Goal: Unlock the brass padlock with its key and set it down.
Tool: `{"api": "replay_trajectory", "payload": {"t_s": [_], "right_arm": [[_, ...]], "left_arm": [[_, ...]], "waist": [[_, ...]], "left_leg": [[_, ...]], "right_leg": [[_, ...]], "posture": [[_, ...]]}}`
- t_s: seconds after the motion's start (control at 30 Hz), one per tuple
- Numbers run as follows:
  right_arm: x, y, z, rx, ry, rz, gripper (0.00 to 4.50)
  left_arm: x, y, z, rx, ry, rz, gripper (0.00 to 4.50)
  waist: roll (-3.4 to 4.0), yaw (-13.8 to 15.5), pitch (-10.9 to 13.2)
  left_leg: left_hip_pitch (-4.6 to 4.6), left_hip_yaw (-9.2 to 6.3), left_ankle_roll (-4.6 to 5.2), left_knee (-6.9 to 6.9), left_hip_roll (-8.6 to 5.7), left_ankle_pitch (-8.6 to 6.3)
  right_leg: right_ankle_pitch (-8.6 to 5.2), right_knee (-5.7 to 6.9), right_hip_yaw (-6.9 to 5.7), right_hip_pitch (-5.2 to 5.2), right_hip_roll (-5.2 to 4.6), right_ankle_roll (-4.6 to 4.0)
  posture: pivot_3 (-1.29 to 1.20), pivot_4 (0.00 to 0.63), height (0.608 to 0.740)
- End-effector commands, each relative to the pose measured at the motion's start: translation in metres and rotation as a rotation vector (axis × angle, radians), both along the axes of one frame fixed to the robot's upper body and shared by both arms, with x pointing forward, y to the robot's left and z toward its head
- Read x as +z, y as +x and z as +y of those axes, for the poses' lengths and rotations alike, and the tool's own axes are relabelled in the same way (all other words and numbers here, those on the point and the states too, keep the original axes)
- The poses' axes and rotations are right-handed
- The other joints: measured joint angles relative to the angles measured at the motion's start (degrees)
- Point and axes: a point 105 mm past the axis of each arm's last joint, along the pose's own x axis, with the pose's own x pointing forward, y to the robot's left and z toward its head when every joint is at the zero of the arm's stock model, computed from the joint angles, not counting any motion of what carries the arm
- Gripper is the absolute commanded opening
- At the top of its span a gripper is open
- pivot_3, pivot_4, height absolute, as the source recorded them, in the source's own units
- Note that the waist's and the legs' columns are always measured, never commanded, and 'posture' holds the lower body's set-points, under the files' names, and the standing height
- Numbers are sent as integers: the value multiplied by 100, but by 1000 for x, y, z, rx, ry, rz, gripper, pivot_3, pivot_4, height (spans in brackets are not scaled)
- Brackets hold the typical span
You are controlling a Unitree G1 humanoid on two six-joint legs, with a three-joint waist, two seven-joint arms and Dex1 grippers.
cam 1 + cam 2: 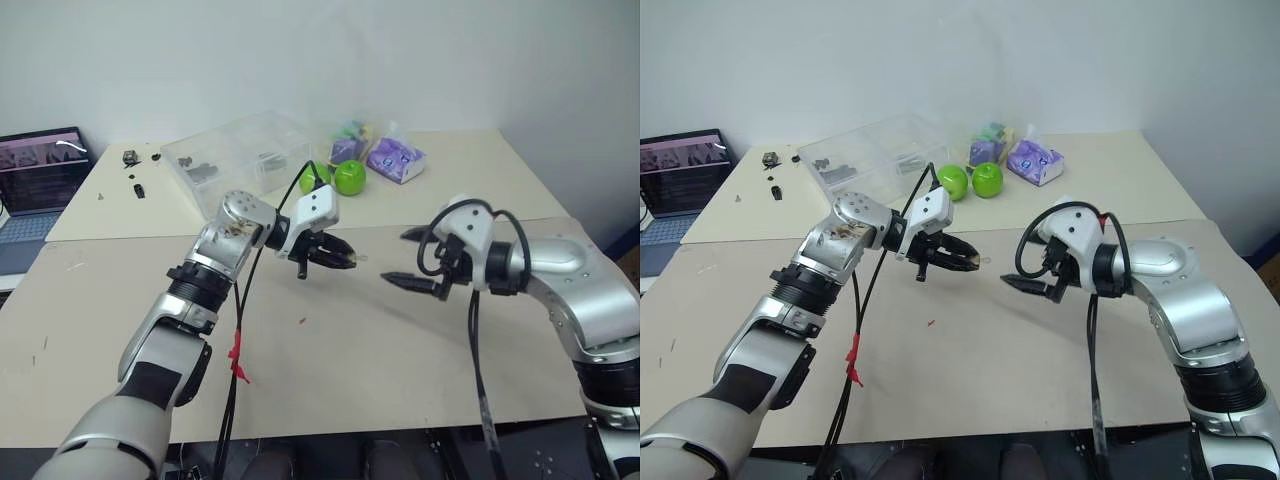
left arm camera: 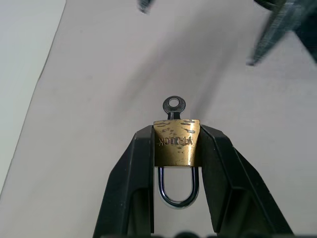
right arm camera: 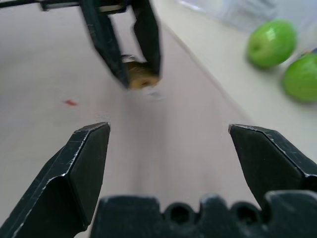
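Brass padlock (image 2: 177, 142) sits clamped between the two black fingers of my left claw (image 2: 177, 148), held up above the bench (image 1: 380, 350); its silvery shackle (image 2: 178, 188) points back toward the wrist, and a small key (image 2: 173, 106) sticks out of its far end; my right claw (image 3: 168, 144) hangs just across from it, fingers wide apart and empty; two green apples (image 1: 338, 177) lie farther back.
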Motion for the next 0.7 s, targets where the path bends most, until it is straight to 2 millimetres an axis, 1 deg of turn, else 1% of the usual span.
{"api": "replay_trajectory", "payload": {"t_s": [0.03, 0.1, 0.17, 0.2, 0.27, 0.37, 0.5, 0.6, 0.7], "right_arm": [[11, 2, -14, -14, -61, -134, 4500], [9, 3, -20, -18, -112, -183, 4500], [7, 3, -25, -11, -184, -258, 4500], [4, 1, -27, 8, -236, -295, 4500], [-7, -8, -23, 70, -284, -313, 4500], [-12, -22, -7, 145, -258, -339, 4500], [-16, -38, 15, 212, -188, -315, 4500], [-13, -44, 32, 230, -94, -283, 4500], [-6, -48, 49, 240, 9, -249, 4500]], "left_arm": [[25, -4, -7, -42, -47, 14, 802], [25, -8, -6, -53, -49, 80, 802], [26, -15, 1, -85, -75, 251, 802], [23, -14, 6, -80, -68, 319, 802], [14, -14, 18, -81, -30, 399, 802], [13, -17, 27, -78, -38, 497, 802], [3, -20, 34, -94, 6, 514, 802], [-3, -24, 32, -110, 22, 537, 802], [-4, -32, 28, -155, 37, 546, 802]], "waist": [[0, 8, 0], [0, 10, 0], [1, 4, 0], [1, 0, 0], [1, -16, 1], [2, -84, 3], [2, -120, 5], [-1, -120, 6], [-4, -113, 8]], "left_leg": [[0, 0, 0, 1, 1, 0], [-1, 1, 0, 2, 0, 0], [-2, 4, 2, 4, -2, -1], [-4, 7, 3, 6, -5, -2], [-3, 13, 6, 10, -10, -3], [14, 20, 13, 6, -3, -7], [14, 13, 14, 4, 6, -8], [15, 14, 14, 9, 5, -8], [14, 13, 15, 11, 3, -9]], "right_leg": [[0, 2, 0, 0, 2, 0], [0, 2, -1, 0, 2, 0], [0, 1, 2, 0, 1, 0], [0, 1, 3, -2, 0, 0], [-1, 1, 3, -1, 2, 2], [-3, 8, 7, 2, 14, 4], [-3, 16, 7, 0, 19, 4], [-3, 15, 13, 5, 11, 3], [-2, 12, 15, 7, 8, 3]], "posture": [[0, 150, 740], [0, 150, 740], [0, 150, 740], [0, 150, 740], [0, 150, 740], [0, 150, 740], [0, 150, 740], [0, 150, 740], [0, 150, 740]]}}
